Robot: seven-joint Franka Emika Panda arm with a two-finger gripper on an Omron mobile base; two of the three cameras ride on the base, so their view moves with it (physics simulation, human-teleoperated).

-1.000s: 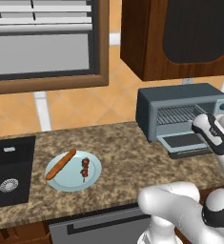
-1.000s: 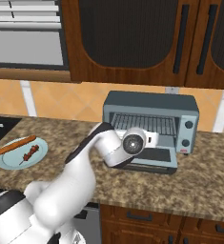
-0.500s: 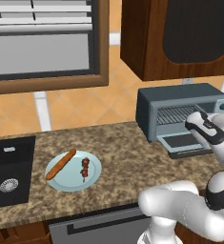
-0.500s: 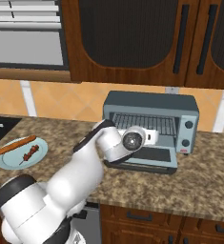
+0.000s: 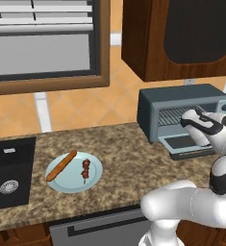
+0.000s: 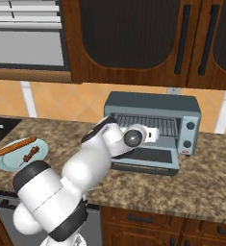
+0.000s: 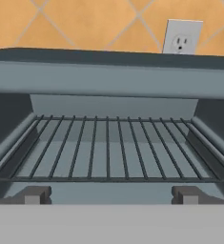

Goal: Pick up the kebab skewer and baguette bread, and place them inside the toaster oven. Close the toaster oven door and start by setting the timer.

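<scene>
Toaster oven (image 5: 182, 113): right of centre in the left base view, on the counter (image 5: 124, 163), door (image 6: 145, 158) dropped flat, wire rack (image 7: 108, 147) bare.
Gripper (image 6: 150, 135): at the oven mouth; whether its fingers are apart or together cannot be told.
Plate (image 5: 93, 180): lower left, carrying the baguette (image 5: 61, 165) and, just beside it, the kebab skewer (image 5: 85, 171).
Sink (image 5: 8, 170): far left edge.

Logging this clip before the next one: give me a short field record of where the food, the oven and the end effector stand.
kebab skewer: on the plate, untouched
baguette bread: on the same plate, left of the skewer
toaster oven: wire rack bare
toaster oven door: dropped open, lying flat
end effector: in front of the oven opening, holding nothing visible; jaw state unclear
task progress: neither item loaded
</scene>
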